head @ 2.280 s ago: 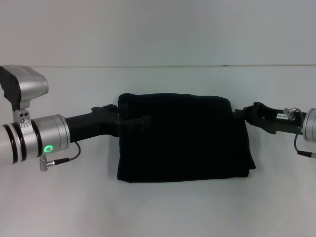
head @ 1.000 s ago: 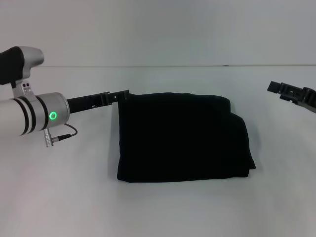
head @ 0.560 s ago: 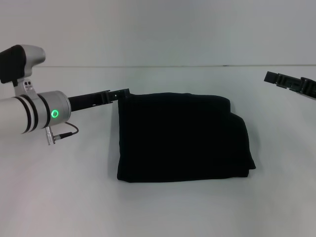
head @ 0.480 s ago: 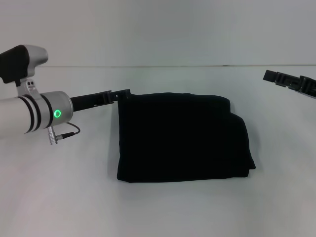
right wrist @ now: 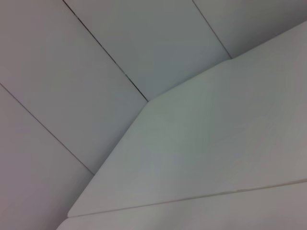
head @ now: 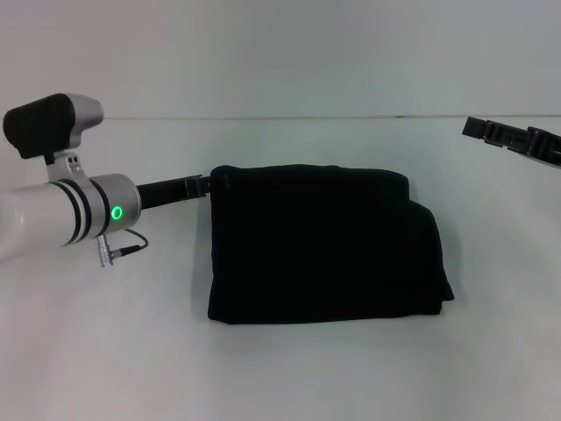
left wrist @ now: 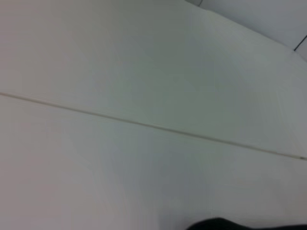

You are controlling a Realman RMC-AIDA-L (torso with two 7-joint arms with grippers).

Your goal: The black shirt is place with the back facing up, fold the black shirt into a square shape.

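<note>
The black shirt (head: 324, 246) lies folded into a squarish block in the middle of the white table (head: 280, 368), with its fold edges stacked along the right side. My left gripper (head: 213, 182) reaches in from the left, its tip right at the shirt's far left corner; I cannot tell whether it touches the cloth. My right gripper (head: 475, 128) hangs above the table at the far right, well away from the shirt. In the left wrist view only a thin strip of the black shirt (left wrist: 220, 224) shows. The right wrist view has no shirt in it.
The white table surface (head: 105, 351) stretches all around the shirt and meets a pale wall (head: 280, 53) behind. The right wrist view holds only wall panels (right wrist: 96, 48) and the table edge (right wrist: 192, 143).
Both grippers have drawn back off the shirt since the earliest frame. Lately the left wrist shifted right and turned, its tip staying at the corner. The right gripper rose.
</note>
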